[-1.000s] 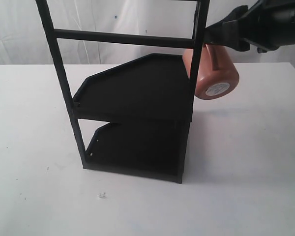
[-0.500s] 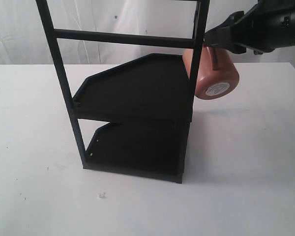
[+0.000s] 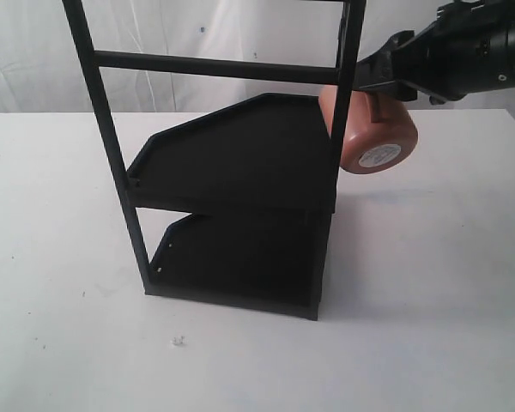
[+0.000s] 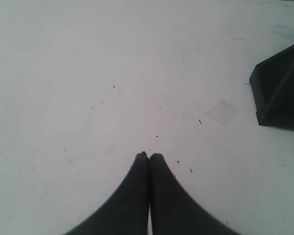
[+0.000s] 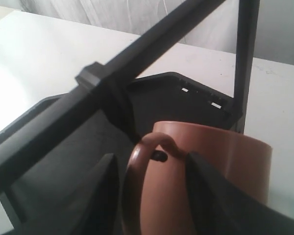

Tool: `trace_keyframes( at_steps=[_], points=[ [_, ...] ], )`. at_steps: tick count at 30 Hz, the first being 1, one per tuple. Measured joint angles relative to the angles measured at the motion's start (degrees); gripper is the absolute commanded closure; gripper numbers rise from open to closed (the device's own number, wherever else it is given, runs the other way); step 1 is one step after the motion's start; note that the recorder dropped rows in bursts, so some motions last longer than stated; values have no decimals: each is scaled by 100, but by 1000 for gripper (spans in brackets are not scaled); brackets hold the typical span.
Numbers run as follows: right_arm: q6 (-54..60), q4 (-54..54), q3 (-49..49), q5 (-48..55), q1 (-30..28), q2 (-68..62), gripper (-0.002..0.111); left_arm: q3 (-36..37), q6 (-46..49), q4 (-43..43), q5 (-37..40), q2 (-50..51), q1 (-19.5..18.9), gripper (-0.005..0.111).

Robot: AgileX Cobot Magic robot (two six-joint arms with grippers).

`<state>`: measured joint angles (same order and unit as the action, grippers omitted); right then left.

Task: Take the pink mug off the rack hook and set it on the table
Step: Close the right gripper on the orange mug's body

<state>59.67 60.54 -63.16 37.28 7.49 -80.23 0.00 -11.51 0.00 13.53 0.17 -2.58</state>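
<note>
We see a white, wrinkled cloth backdrop [image 3: 240, 34] across the top of the exterior frame, softly and evenly lit, with a tiny dark dot [image 3: 201, 29] on it at upper left. Below it the plain white worktop [image 3: 60, 257] fills the rest, with a small white scrap [image 3: 178, 341] near the lower middle. The left wrist view shows scattered dark specks [image 4: 200, 121] on it.

The pink mug [image 3: 371, 120], upper right of the exterior view, is terracotta-pink, with a round white sticker [image 3: 379, 155] on its base. The rack [image 3: 240, 163] and the rack hook [image 5: 159, 156] are plain black. The table [image 3: 60, 240] is white, flecked with tiny dark specks. The left gripper [image 4: 148, 155] and the right gripper [image 5: 152, 159] are black.
</note>
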Motion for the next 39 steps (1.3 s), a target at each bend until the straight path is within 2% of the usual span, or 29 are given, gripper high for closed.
trace_keyframes(
  at_steps=[4, 10, 24, 39],
  points=[
    [0, 13, 0, 32, 0, -37, 68, 0, 0, 0, 0, 0, 0, 107],
    [0, 55, -4, 137, 0, -84, 83, 0, 0, 0, 0, 0, 0, 107],
    [0, 17, -4, 455, 0, -120, 108, 0, 0, 0, 0, 0, 0, 107],
    [0, -65, -4, 519, 0, 70, 108, 0, 0, 0, 0, 0, 0, 107]
  ],
)
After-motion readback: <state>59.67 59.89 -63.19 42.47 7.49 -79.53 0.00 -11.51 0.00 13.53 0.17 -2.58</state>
